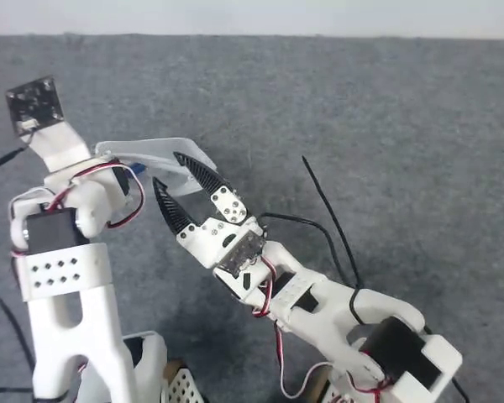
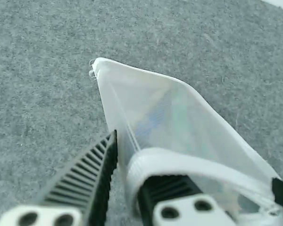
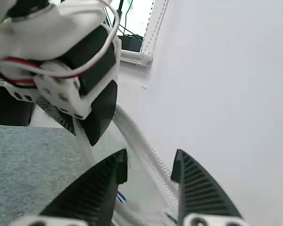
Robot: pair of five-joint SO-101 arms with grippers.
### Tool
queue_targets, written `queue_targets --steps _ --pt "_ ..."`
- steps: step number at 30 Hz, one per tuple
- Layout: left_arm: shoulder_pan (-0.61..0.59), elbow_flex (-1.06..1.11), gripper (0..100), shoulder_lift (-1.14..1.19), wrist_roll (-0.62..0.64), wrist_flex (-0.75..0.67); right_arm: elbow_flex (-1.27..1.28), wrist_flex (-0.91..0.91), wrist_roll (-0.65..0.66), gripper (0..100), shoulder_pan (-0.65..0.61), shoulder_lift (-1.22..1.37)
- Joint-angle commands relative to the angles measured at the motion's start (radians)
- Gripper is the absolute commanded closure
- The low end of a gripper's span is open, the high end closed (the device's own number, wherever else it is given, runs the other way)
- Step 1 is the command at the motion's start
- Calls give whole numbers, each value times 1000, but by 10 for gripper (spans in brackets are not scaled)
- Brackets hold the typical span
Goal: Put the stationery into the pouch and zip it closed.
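Lab bench: grey mat (image 1: pixel 420 109), loose cables (image 1: pixel 332 220)

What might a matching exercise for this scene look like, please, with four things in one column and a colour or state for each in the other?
Things:
1. pouch
2. right gripper
3. table surface
4. cable

Colours or states:
A. grey
B. thin and black
C. open
D. see-through white, gripped by the left gripper

Pairs: 1-D, 2-C, 3-A, 4-B.
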Motion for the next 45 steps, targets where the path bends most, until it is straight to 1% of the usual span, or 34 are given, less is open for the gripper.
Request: queue_targets --steps 1,4,6,10,12,15,17,21,24,27,29,33,36,39,41,45 --pt "-6 -35 989 -15 -9 5 68 7 11 861 -1 -91" --pt "-6 -35 989 -15 -9 5 100 27 9 862 -1 -154" --pt "-6 -35 989 -15 -9 5 106 94 3 864 -1 -193" --pt "-6 -35 989 -15 -9 5 106 268 -120 864 2 -295" --pt "-6 -35 989 -15 -9 5 106 372 -157 864 5 -375" --pt "-8 -35 989 -20 -9 5 101 553 -198 864 8 -510" --pt "-32 -35 989 -21 -8 5 80 696 -247 864 30 -599" --pt "-68 -39 989 -20 -6 5 -25 1053 -344 861 82 -728" --pt "-69 -39 989 -20 -6 5 -132 1290 -399 861 114 -751" --pt "-69 -41 989 -18 -5 2 -219 1438 -417 861 147 -736" --pt "-81 -39 989 -18 -5 -11 -256 1484 -417 861 165 -711" --pt "-183 -41 989 -17 17 -43 -292 1501 -413 860 193 -650" --pt "-233 -41 989 -17 20 -60 -318 1506 -411 860 208 -599" --pt "-245 -41 989 -17 35 -66 -348 1523 -400 860 222 -544" --pt "-253 -41 989 -17 44 -66 -390 1569 -373 860 223 -499" --pt "-308 -41 989 -17 48 -75 -486 1662 -370 860 225 -403"
